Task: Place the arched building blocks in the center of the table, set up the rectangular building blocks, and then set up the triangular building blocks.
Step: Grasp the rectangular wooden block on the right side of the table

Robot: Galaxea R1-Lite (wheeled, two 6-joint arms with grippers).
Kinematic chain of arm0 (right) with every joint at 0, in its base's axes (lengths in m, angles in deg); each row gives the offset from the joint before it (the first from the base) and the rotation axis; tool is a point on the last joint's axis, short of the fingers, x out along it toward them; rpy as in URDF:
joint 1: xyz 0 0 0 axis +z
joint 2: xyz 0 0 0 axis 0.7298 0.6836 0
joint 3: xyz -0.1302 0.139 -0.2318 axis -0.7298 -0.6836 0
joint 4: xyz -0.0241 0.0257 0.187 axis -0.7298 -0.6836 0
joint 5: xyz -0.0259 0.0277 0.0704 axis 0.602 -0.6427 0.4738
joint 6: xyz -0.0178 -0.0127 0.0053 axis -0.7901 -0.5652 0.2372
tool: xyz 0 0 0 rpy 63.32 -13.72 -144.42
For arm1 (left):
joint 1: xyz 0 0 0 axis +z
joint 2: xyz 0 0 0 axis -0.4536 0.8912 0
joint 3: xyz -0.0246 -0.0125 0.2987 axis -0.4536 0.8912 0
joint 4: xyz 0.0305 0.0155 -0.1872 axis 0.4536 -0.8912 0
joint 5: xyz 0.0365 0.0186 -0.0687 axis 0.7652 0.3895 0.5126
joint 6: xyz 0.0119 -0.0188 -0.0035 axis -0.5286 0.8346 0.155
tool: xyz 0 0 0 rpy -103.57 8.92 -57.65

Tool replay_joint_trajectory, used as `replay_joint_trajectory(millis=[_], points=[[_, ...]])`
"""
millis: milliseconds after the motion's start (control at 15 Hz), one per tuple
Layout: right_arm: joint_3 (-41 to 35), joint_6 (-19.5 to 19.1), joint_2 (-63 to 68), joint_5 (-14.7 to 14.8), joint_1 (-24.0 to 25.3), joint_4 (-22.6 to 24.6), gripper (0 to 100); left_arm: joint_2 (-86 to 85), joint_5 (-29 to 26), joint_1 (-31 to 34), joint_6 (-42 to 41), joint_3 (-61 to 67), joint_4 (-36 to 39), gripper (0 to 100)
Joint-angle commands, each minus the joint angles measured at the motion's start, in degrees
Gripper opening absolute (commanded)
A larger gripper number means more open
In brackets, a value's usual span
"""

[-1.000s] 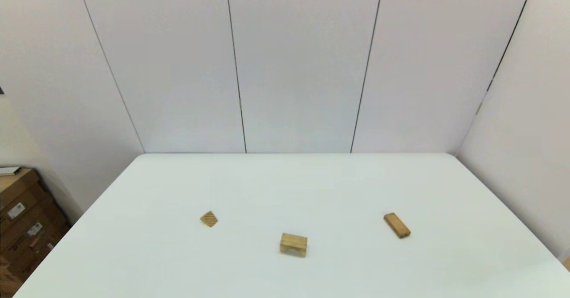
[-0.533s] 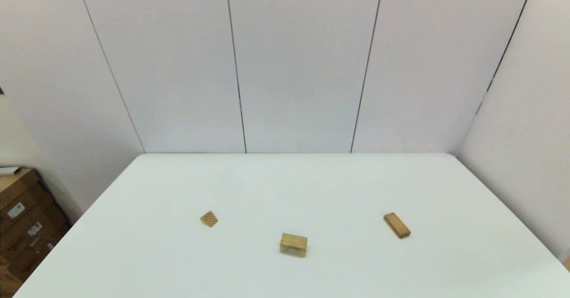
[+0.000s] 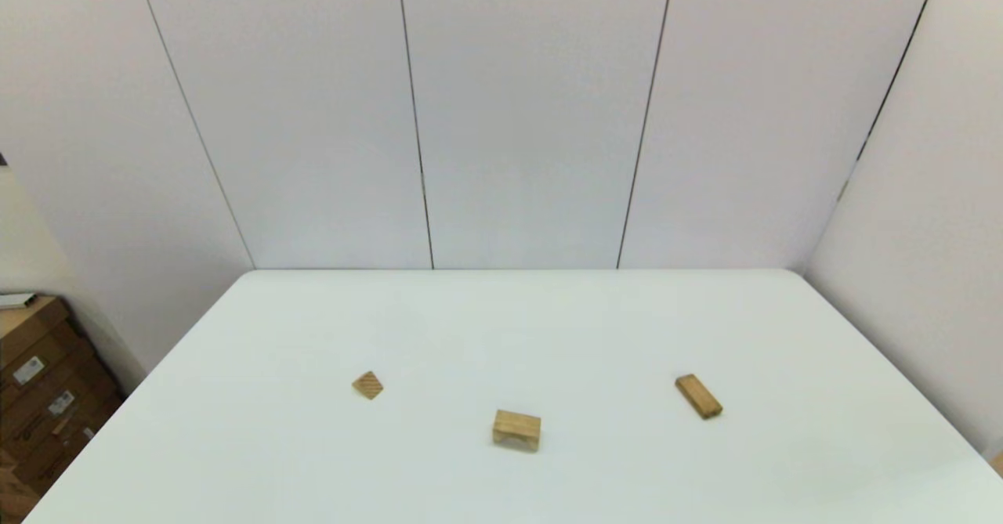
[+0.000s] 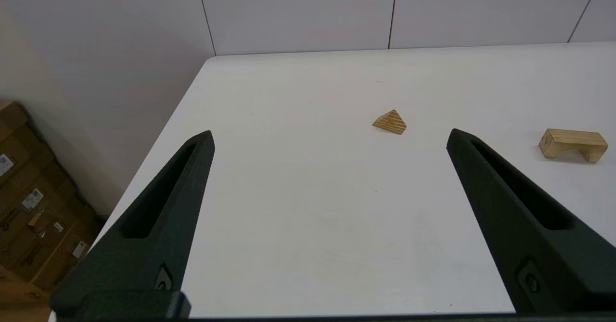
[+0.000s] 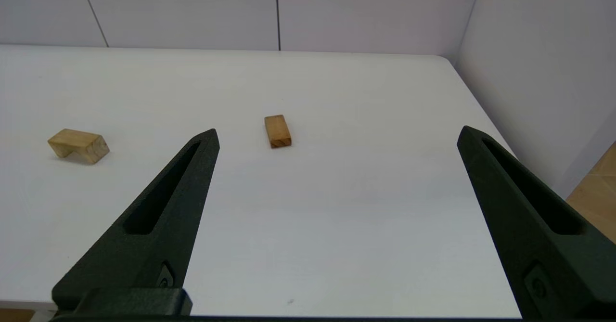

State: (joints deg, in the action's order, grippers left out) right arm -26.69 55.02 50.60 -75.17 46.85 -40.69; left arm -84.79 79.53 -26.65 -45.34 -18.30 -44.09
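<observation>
So the white bench (image 3: 548, 328) has all three wooden pieces lying loose on it, each well apart from the others and nothing stacked. The arched block (image 3: 516, 430) sits arch-side down near the front middle, the little triangular wedge (image 3: 367, 385) with the striped grain is off to its left, and the flat rectangular plank (image 3: 698, 395) lies on its broad face off to the right, angled a bit. Neither arm shows up in the head view. The left gripper (image 4: 329, 136) hangs over the near left part of the bench with its jaws spread wide and nothing between them; the wedge (image 4: 390, 122) is out ahead of the jaws, a bit nearer the right-hand finger, and the arched block (image 4: 572, 144) lies beyond that finger on the outside. The right gripper (image 5: 337, 134) is the same story on the near right side, jaws wide and empty, with the plank (image 5: 277, 131) ahead of them closer to the left-hand finger and the arched block (image 5: 78, 145) outside that finger. Cardboard boxes (image 3: 35, 399) sit on the floor past the bench's left edge.
</observation>
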Motion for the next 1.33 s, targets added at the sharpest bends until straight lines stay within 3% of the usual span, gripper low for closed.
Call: replay_joint_trajectory(millis=[67, 467, 733, 800, 1067, 1333], points=[[-0.1, 0.0, -0.1, 0.0, 0.0, 0.0, 100, 0.1, 0.0, 0.0, 0.0, 0.0, 0.0, 100], [0.2, -0.2, -0.1, 0.1, 0.0, 1.1, 100, 0.1, 0.0, 0.0, 0.0, 0.0, 0.0, 100], [6.4, -0.3, -0.1, -0.4, 0.0, 0.0, 100, 0.1, 0.0, 0.0, 0.0, 0.0, 0.0, 100], [8.2, -0.7, -0.1, -0.5, 0.0, -1.4, 100, 0.1, 0.0, 0.0, 0.0, 0.0, 0.0, 100], [19.2, -0.9, 0.7, -2.9, 0.0, -16.1, 100, 0.1, 0.0, 0.0, 0.0, 0.0, 0.0, 100], [29.0, -0.7, 11.8, -2.8, 0.0, -20.5, 100, 0.1, 0.0, 0.0, 0.0, 0.0, 0.0, 100]])
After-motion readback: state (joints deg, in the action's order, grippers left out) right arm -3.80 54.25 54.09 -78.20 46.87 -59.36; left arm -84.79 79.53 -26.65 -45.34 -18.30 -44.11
